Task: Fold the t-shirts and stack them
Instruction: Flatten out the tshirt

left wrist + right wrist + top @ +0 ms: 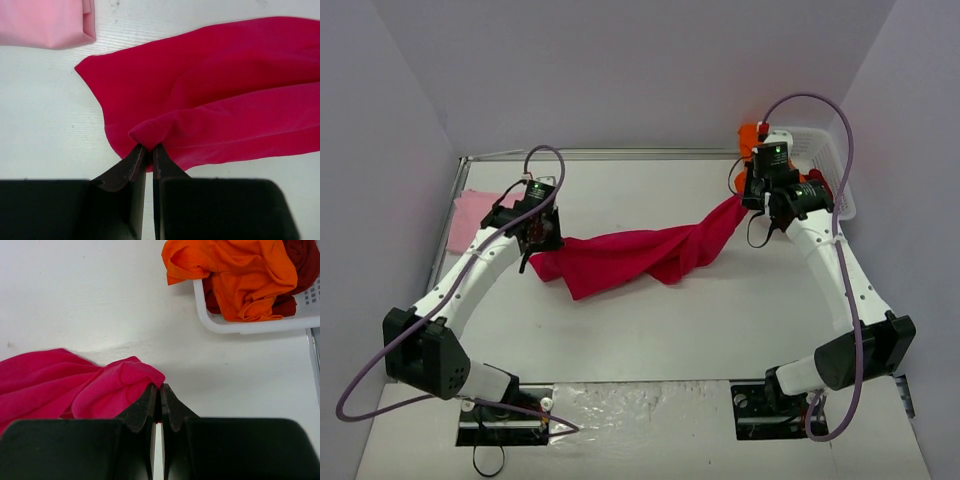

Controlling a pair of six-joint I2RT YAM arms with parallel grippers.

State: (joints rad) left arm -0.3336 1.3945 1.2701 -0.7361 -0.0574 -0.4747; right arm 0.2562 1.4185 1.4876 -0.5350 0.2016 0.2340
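We see the left claw [149, 150] pinched shut on one bunched edge of the crimson shirt [630, 255] and the right claw [160, 390] pinched shut on its other end, the cloth strung between them across the table [670, 330]. The pink shirt [472, 212] lies folded far left; the orange shirt [240, 275] and dark red shirt [302, 260] sit crumpled in the basket [250, 327]

This reads as a robotics lab cell, not a home: a bare white counter [650, 330] boxed in on three sides by plain pale-lilac panels [650, 70], a left arm [470, 275] and a right arm [840, 265] bolted to metal plates [765, 412] at its near edge, and purple cables [825, 103] looping off their wrists (the white mesh basket [235, 329] of crumpled t-shirts [240, 270] is the one domestic touch).
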